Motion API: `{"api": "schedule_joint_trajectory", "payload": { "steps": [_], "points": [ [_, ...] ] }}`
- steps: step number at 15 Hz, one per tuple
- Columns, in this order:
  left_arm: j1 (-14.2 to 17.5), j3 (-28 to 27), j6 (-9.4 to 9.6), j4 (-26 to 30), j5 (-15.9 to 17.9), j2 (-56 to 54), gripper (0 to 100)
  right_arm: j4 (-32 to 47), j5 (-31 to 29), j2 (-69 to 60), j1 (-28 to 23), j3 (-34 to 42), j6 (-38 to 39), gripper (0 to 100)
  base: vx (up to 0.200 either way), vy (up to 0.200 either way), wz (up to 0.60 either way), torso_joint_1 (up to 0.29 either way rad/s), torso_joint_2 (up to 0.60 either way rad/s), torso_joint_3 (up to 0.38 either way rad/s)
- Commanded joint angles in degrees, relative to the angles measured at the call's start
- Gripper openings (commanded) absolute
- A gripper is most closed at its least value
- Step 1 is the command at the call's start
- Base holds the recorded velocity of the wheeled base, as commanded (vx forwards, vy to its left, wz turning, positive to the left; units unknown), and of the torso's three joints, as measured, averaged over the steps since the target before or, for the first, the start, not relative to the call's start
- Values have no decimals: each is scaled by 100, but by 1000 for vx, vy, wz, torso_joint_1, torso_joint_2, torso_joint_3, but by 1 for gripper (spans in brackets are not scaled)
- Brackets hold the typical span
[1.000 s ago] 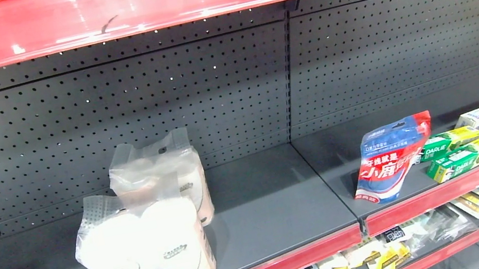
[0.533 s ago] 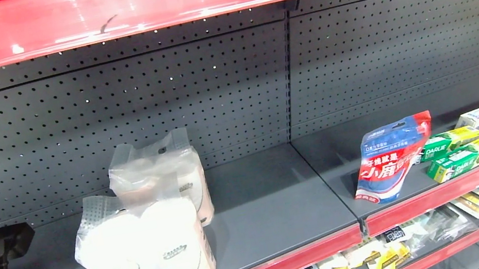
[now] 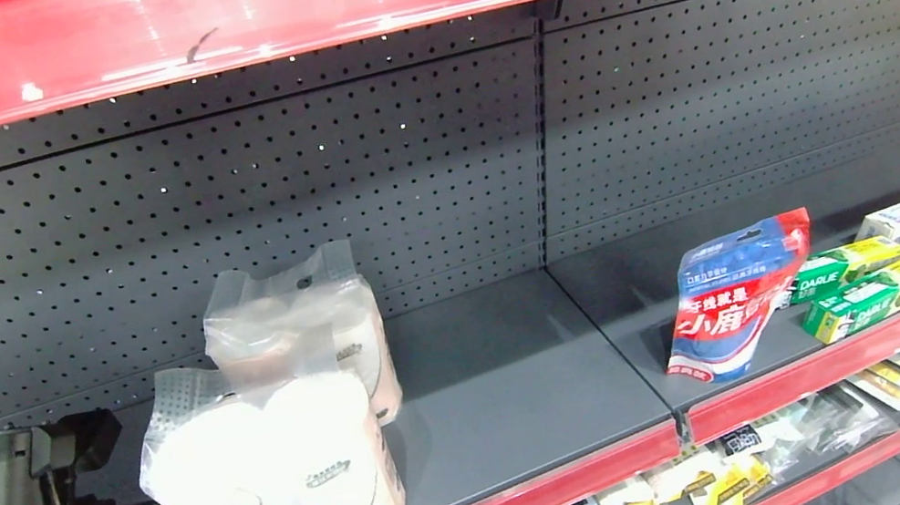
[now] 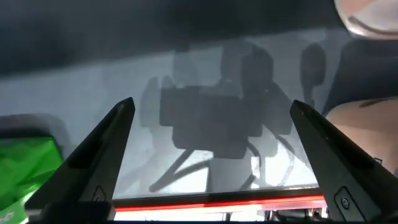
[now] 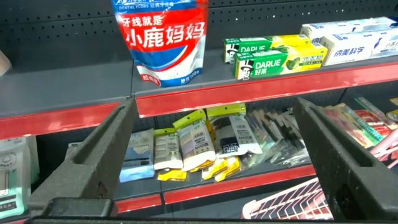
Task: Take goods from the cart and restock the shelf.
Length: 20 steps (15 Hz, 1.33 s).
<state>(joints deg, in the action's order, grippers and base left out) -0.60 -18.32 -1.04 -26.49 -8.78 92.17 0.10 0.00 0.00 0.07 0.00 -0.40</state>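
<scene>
Left claw [image 4: 211, 106] gapes empty over the shelf [image 3: 511, 390] beside the toilet roll pack [image 3: 272, 478], which stands upright, print facing out. Right claw [image 5: 216, 102] is released too.

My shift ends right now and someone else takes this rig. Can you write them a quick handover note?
Left claw: open, empty, over the grey shelf beside the front toilet roll pack.
Right claw: open, empty, facing the shelf fronts below the blue and red pouch.
Done: two toilet roll packs stand on the shelf, the rear toilet roll pack behind the front one.
Left: fetch and shelve the next goods.
</scene>
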Motion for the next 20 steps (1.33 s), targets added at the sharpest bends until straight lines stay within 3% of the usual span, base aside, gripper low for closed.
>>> {"api": "schedule_joint_trajectory", "payload": {
  "steps": [1, 3, 9, 20],
  "points": [
    [-46, -5, -2, 4, 43, 143, 100, -1, 0, 9, 10, -9, -4, 100, 0, 0, 0, 0, 0, 0],
    [-72, -5, 7, 4, 201, 152, 100, -1, 0, 9, 10, 0, -4, 100, 0, 0, 0, 0, 0, 0],
    [-345, -13, 7, -5, 201, 169, 100, -1, 0, 9, 1, 0, -4, 100, 0, 0, 0, 0, 0, 0],
    [-397, -13, 7, -40, 201, 257, 100, -1, 0, 9, 1, 0, -4, 100, 0, 0, 0, 0, 0, 0]
  ]
}}
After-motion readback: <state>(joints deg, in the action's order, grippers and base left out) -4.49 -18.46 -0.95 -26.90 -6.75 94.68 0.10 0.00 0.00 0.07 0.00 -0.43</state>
